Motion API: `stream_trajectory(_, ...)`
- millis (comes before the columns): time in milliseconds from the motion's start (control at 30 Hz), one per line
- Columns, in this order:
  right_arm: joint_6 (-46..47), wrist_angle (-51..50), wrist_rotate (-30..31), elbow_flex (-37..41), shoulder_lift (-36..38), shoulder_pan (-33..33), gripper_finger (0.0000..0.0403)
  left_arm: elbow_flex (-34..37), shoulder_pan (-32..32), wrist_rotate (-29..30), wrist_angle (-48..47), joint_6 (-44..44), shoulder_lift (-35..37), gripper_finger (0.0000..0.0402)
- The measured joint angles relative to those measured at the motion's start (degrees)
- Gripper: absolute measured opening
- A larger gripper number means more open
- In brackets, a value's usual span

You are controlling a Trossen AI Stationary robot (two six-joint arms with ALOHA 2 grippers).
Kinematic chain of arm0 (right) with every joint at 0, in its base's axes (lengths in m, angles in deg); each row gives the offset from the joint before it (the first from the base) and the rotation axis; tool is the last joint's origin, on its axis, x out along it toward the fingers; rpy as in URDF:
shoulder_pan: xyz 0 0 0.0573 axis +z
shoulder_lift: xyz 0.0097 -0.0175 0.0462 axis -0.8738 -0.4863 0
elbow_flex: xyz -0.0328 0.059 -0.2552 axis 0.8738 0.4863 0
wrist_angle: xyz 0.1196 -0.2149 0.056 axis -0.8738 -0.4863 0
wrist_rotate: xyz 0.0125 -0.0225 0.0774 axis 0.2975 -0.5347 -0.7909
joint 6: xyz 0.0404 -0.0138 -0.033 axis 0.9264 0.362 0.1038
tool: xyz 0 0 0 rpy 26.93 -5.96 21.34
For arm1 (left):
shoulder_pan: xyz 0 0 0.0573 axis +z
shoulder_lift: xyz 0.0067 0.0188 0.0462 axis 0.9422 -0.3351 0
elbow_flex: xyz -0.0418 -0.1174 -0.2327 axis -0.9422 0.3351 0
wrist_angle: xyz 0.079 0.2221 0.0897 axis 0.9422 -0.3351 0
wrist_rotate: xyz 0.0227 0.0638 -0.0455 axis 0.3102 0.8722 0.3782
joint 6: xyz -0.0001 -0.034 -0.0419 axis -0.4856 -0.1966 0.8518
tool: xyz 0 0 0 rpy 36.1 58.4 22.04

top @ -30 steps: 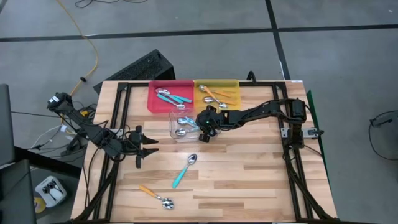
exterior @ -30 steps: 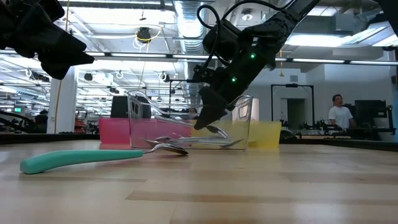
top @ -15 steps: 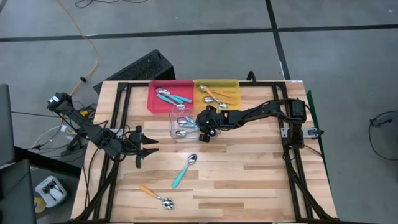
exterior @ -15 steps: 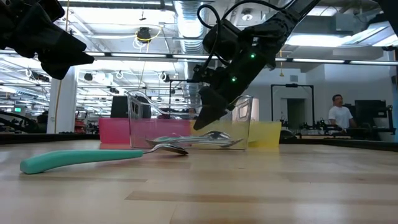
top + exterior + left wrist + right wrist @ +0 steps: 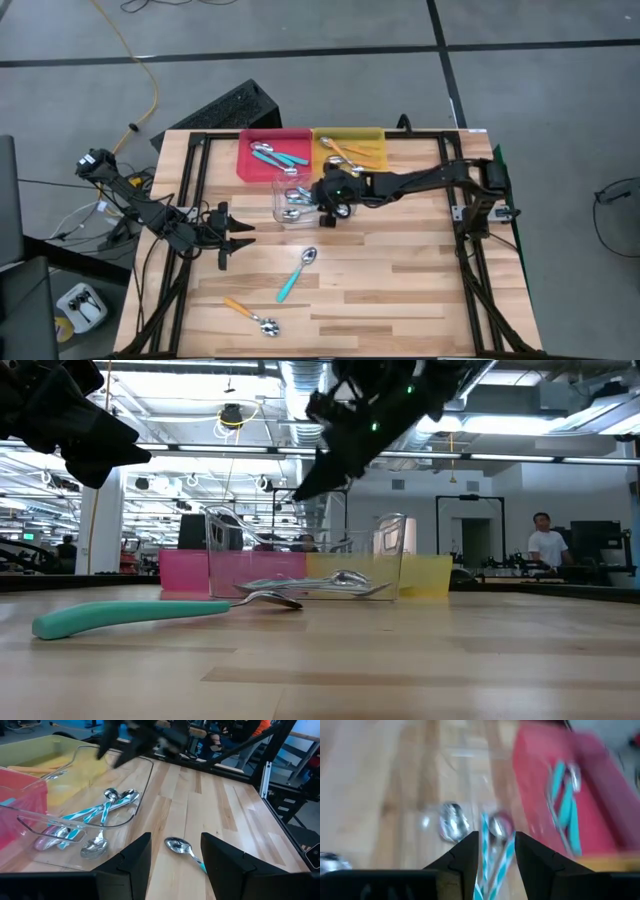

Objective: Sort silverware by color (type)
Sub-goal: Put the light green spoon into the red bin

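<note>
Where the right gripper (image 5: 325, 195) hangs over the clear tray (image 5: 281, 213), its fingers (image 5: 470, 851) stand slightly apart with nothing between them, well above the tray rim in the low view. Inside the clear tray lie the pale blue spoons (image 5: 102, 808), their long axes roughly parallel, some bowls toward the left and others toward the right.

The red tray (image 5: 246, 160) holds teal spoons (image 5: 281, 156); these lie with the long axis running across the tray, most bowls toward its left end. The yellow tray (image 5: 377, 135) holds orange spoons (image 5: 345, 153), angled diagonally, most bowls toward the red tray.

Two spoons remain loose on the table (image 5: 400, 280). The loose teal spoon (image 5: 296, 273) lies diagonally near the table centre, bowl pointing toward the trays, handle toward the near edge. The loose orange spoon (image 5: 250, 314) lies near the front edge, left of centre, bowl pointing right, handle pointing left and slightly back.

The left gripper (image 5: 237, 240) waits raised at the table's left side, fingers spread open and empty, pointing toward the loose teal spoon.
</note>
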Motion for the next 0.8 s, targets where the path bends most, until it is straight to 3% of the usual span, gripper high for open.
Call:
stream_trajectory(167,-3.8,0.5,-8.8,-2.9,0.0,4.0,0.0152,0.0,0.0,0.0,0.0,0.4,0.0,0.0155)
stream_trajectory(600,-7.0,8.4,-11.4,-3.5,-1.1,14.5,0.0152,0.0,0.0,0.0,0.0,0.4,0.0,0.0155)
stream_trajectory(800,-7.0,14.1,-13.3,-3.6,-5.7,16.3,0.0152,0.0,0.0,0.0,0.0,0.4,0.0,0.0155)
